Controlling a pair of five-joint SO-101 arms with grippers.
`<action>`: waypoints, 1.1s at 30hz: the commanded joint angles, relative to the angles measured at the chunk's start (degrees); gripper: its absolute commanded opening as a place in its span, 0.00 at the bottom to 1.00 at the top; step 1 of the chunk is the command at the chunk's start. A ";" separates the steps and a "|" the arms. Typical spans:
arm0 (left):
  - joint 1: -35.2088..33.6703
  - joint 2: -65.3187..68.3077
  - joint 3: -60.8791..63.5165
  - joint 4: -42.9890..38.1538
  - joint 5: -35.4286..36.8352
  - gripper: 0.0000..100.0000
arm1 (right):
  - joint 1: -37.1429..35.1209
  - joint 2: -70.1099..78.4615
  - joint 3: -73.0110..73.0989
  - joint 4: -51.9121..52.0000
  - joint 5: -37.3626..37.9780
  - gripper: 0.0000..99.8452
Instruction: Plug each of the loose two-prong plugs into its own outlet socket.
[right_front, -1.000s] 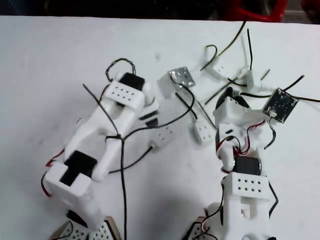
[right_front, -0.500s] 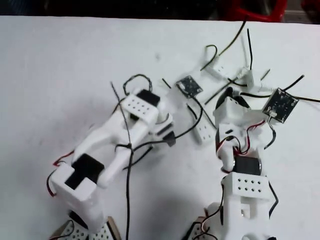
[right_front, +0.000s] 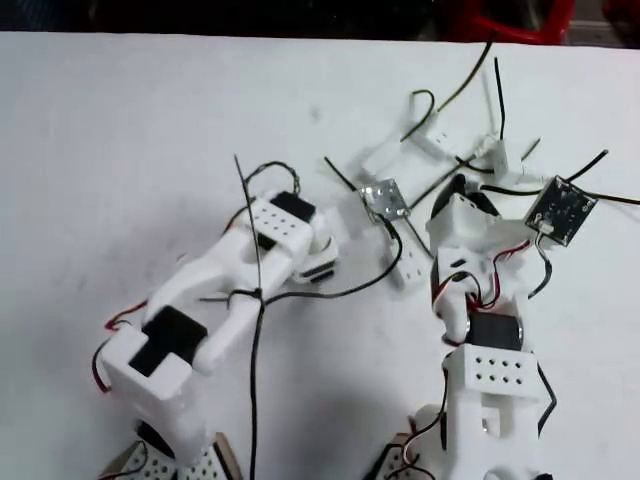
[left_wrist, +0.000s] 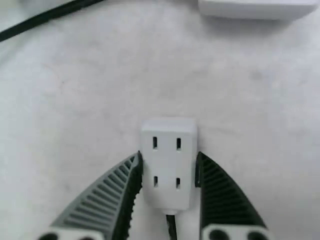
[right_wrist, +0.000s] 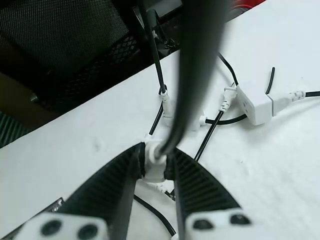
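- L arm: the left gripper (left_wrist: 169, 162) pinches outlet socket A (left_wrist: 168, 142) by its two long sides, one ribbed finger against each. The socket lies flat on the white table (left_wrist: 75, 100), slot face up. It has 4 slots in 2 pairs, and a dark cord leaves its end between the fingers.
- High view: the left gripper (right_front: 322, 255) sits near the table's middle. Outlet socket B (right_front: 405, 265) lies loose on the table just beside it, between the two arms.
- R arm: the right gripper (right_wrist: 156, 154) is pressed together on plug 1 (right_wrist: 154, 170), a white plug body. Its black cord (right_wrist: 192, 65) rises toward the wrist camera. The prongs are hidden, so I cannot tell their direction.
- Outlet socket C (right_wrist: 256, 106) lies on the table beyond the right gripper, apart from plug 1. Plug 2 (right_wrist: 227, 95) meets it on one side and plug 3 (right_wrist: 294, 96) on the other.
- Plug 4 (right_wrist: 165, 100), white with a black cord, lies near the table's far edge.
- Count: outlet sockets at least 4 (1 held, at least 3 on the table). Plugs 4 (1 held, 2 at socket C, 1 loose).
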 joint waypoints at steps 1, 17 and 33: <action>-4.70 0.40 -3.60 2.11 -2.64 0.20 | 0.66 0.22 -3.25 -1.10 0.09 0.02; -8.66 -22.90 -4.40 11.34 8.88 0.28 | -0.40 0.22 -3.25 -0.75 0.97 0.02; -32.48 -43.30 25.76 0.97 18.46 0.28 | -26.15 0.31 -7.74 17.54 22.42 0.02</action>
